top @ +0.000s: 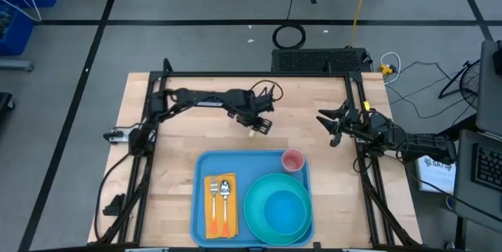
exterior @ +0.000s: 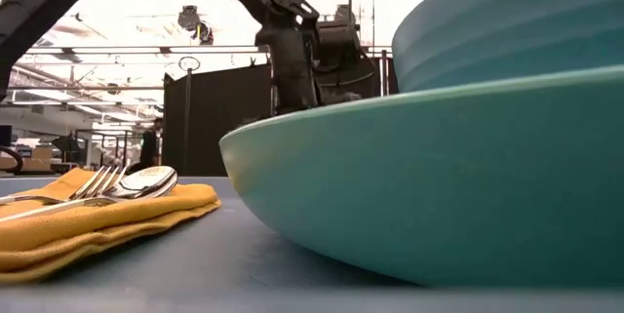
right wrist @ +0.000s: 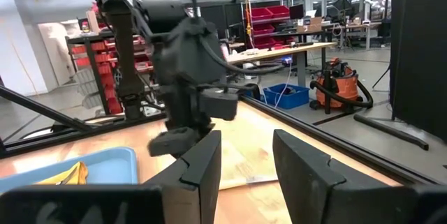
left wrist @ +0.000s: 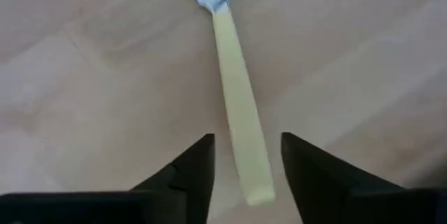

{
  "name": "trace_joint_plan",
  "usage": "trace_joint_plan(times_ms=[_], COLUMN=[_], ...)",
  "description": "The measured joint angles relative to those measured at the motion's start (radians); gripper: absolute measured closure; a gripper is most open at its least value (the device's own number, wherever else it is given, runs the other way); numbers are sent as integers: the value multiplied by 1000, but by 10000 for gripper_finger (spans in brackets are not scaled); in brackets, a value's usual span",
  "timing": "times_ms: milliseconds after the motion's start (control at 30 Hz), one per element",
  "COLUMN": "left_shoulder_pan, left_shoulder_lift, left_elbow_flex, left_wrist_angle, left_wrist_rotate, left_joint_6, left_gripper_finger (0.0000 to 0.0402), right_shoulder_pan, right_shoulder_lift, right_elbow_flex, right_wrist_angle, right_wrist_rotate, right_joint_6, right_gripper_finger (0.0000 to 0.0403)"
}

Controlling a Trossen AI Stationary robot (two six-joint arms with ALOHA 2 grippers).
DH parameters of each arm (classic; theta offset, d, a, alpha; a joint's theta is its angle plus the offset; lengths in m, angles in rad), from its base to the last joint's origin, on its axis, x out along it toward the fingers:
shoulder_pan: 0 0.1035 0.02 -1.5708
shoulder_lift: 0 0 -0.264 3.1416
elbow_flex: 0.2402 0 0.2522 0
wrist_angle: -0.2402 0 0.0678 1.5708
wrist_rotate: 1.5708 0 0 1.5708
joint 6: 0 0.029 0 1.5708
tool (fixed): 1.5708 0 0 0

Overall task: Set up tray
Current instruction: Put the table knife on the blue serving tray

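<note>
The light-blue tray point(top: 235, 162) lies at the table's near middle. On it are a teal plate point(top: 259, 213) with a teal bowl point(top: 284, 211), a pink cup point(top: 292, 159), and a yellow-orange napkin point(top: 220, 214) bearing a fork point(top: 212, 193) and spoon point(top: 225, 191). A knife with a pale yellow handle point(left wrist: 241, 112) lies flat on the wood beyond the tray. My left gripper point(top: 256, 124) hangs over it, open, its fingers point(left wrist: 199, 165) on either side of the handle's free end, gaps showing. My right gripper point(top: 333, 122) is open and empty at the table's right.
The plate point(exterior: 439, 186) and bowl point(exterior: 507, 20) fill the low view's right, the napkin with fork and spoon point(exterior: 107, 201) its left. A black frame point(top: 259, 74) runs along the table's far and side edges. Bare wood lies between the tray's far rim and the frame.
</note>
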Motion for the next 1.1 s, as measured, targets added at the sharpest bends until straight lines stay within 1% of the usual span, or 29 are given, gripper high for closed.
trace_joint_plan(times_ms=[100, 300, 567, 633, 700, 767, 800, 833, 967, 1100], left_shoulder_pan=[12, 11, 12, 12, 10, 10, 11, 11, 18, 17], left_shoulder_lift=[23, 62, 97, 98, 99, 99, 97, 97, 98, 91], left_elbow_flex=[1, 2, 8, 7, 7, 7, 7, 6, 5, 4], left_wrist_angle=[32, 102, 99, 75, 45, 25, 21, 22, 26, 30], left_wrist_rotate=[7, 32, 37, 31, 3, -14, -8, 0, 16, 6], left_joint_6=[3, 15, -6, -9, -19, -24, -16, -10, -5, -5], left_gripper_finger=[221, 220, 220, 223, 244, 295, 327, 349, 345, 345], right_shoulder_pan=[0, 0, 0, 0, 0, 0, 0, 0, 0, 0], right_shoulder_lift=[0, 0, 6, 10, 12, 12, 12, 12, 12, 12], right_elbow_flex=[0, 0, 0, 0, 0, 0, 0, 0, 0, 0], right_wrist_angle=[0, -1, 4, 5, 3, 5, 4, 4, 4, 4], right_wrist_rotate=[0, 0, 1, 0, 0, 0, 0, 0, 0, 0], right_joint_6=[0, 0, 0, 0, 0, 0, 0, 0, 0, 0], right_gripper_finger=[280, 280, 280, 280, 280, 280, 280, 280, 280, 280])
